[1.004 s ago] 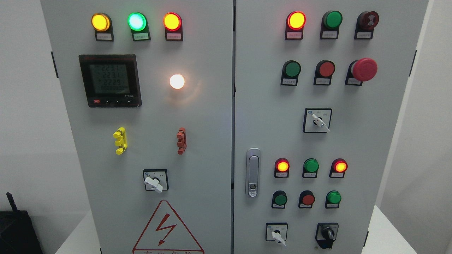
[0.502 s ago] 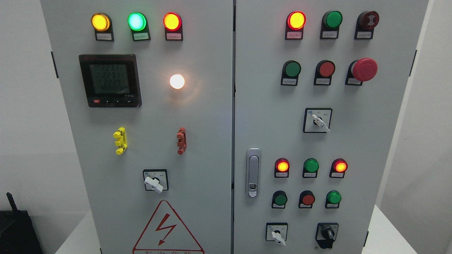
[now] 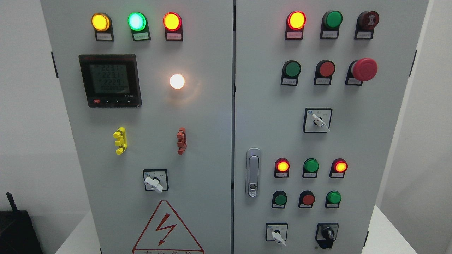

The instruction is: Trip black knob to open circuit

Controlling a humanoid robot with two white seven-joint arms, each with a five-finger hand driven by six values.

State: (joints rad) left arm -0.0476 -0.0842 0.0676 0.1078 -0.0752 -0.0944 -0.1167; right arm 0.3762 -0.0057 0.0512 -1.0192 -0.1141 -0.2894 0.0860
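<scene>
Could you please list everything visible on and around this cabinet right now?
Cabinet: one, grey, two doors, fills the view.
Meter: one, black, upper left door.
Lit lamps: yellow, green, red top left; white below; red top right; two red lower right.
Mushroom button: one, red, upper right.
White selectors: three, left door, right middle, right bottom.
Black knob: one, bottom right.
Clips: yellow, red, left door.
Door handle: one, silver.
Warning triangle: one, red, bottom left.
Hands: none in view.
</scene>
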